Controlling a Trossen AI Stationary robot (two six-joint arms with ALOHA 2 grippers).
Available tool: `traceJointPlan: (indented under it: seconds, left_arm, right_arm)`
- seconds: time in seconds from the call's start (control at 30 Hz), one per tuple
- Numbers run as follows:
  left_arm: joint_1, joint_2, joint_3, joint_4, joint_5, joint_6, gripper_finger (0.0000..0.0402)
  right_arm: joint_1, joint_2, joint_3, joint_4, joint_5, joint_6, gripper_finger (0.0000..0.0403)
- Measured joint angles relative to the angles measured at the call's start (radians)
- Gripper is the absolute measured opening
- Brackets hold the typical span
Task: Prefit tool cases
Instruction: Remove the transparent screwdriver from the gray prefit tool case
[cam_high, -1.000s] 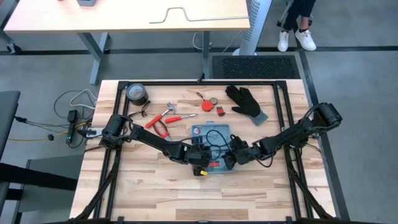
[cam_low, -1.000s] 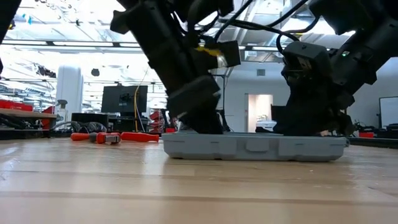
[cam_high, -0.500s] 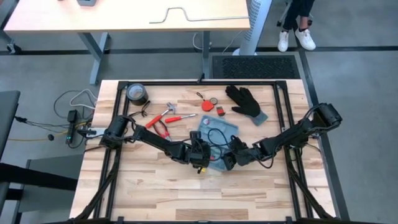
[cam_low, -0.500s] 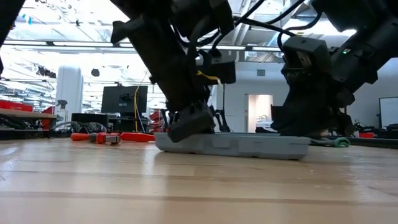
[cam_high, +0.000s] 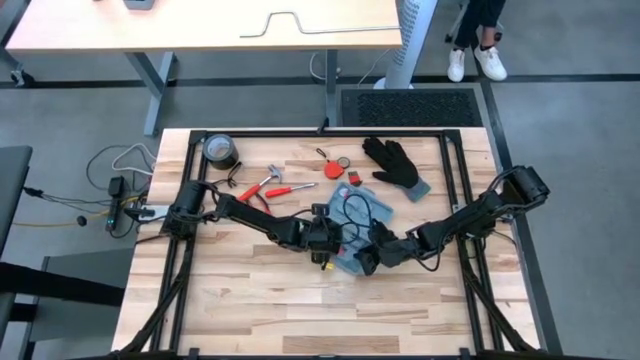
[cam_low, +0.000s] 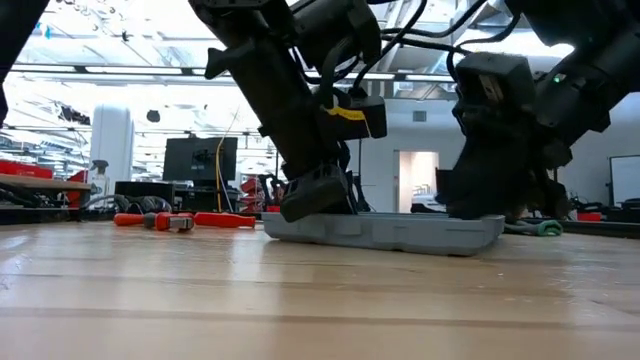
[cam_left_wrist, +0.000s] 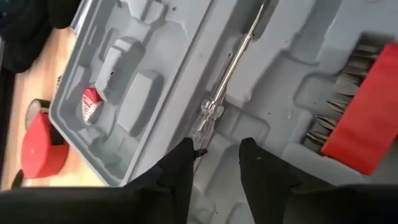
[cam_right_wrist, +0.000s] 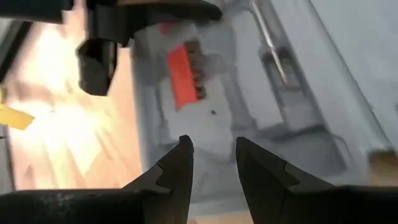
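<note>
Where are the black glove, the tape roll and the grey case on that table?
black glove (cam_high: 392, 161), high view, on its palm.
tape roll (cam_high: 220, 151), high view, on its top ring.
grey case (cam_low: 400, 232), low view, on its front side wall.

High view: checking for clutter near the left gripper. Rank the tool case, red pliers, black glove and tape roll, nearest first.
From the left gripper:
1. Tool case, right under it.
2. Red pliers, toward the left arm's base.
3. Black glove, far right.
4. Tape roll, far left corner.

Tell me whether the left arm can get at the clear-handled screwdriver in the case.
Probably yes: the left end effector hangs open just above the screwdriver in the tool case, with nothing between them.
</note>
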Motion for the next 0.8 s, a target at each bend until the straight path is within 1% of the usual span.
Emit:
traceJointPlan:
  seconds: [0.1,0.17,0.27,0.37,0.47,0.53,0.73,0.8]
  left_arm:
    - [0.001,-0.023,0.0,-0.038,0.045,-0.094,0.0122]
    - [0.0,-0.047,-0.001,-0.079,0.085,-0.161,0.0119]
    - [-0.002,-0.088,-0.002,-0.134,0.107,-0.228,0.0107]
    - [-0.005,-0.138,-0.006,-0.187,0.115,-0.309,0.0078]
    - [-0.008,-0.174,-0.036,-0.176,0.12,-0.33,0.0027]
    - [-0.008,-0.179,-0.053,-0.177,0.121,-0.336,0.0008]
    - [-0.008,-0.179,-0.15,-0.151,0.139,-0.395,0.0002]
    - [-0.009,-0.181,-0.17,-0.149,0.138,-0.403,0.0001]
  right_arm:
    - [-0.011,-0.005,0.0,0.044,-0.001,-0.034,0.013]
    - [-0.027,-0.005,0.0,0.035,-0.003,-0.04,0.0123]
    - [-0.059,-0.005,0.004,0.033,-0.029,-0.099,0.0108]
    - [-0.094,-0.004,0.032,0.03,-0.082,-0.223,0.009]
    - [-0.124,-0.004,0.082,0.021,-0.134,-0.343,0.0073]
    - [-0.143,0.003,0.118,-0.022,-0.153,-0.403,0.0065]
    - [-0.211,0.039,0.214,-0.191,-0.19,-0.521,0.0053]
    - [-0.228,0.067,0.24,-0.189,-0.219,-0.541,0.0047]
